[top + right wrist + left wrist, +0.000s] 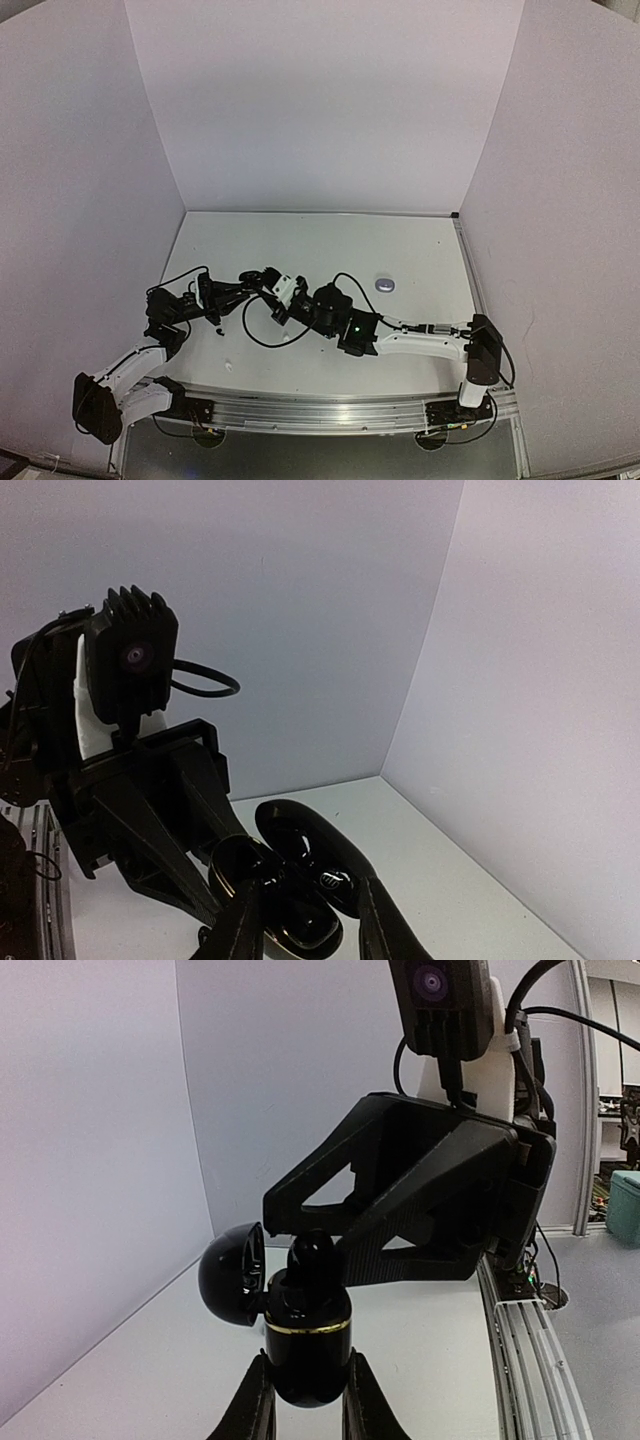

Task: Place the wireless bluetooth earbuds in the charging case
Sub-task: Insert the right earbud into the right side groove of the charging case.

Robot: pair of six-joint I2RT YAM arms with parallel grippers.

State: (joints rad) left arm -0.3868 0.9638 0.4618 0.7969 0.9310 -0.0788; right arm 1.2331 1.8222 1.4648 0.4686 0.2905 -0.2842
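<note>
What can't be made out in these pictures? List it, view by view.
- Top external: the black case is lost among the dark arms; the white speck is too small to identify.
- Left wrist: the case's sockets are hidden by its rim and the black earbud.
- Right wrist: the earbud cannot be told apart from the glossy black case.

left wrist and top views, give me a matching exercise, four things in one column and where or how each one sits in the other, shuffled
Things:
1. black case
2. case lid
3. black earbud
4. grey case

Places or states:
a. lying alone on the table
b. swung open to one side
c. gripped in the left claw
d. standing up out of the black case's top

Pairs: 1-c, 2-b, 3-d, 4-a
</note>
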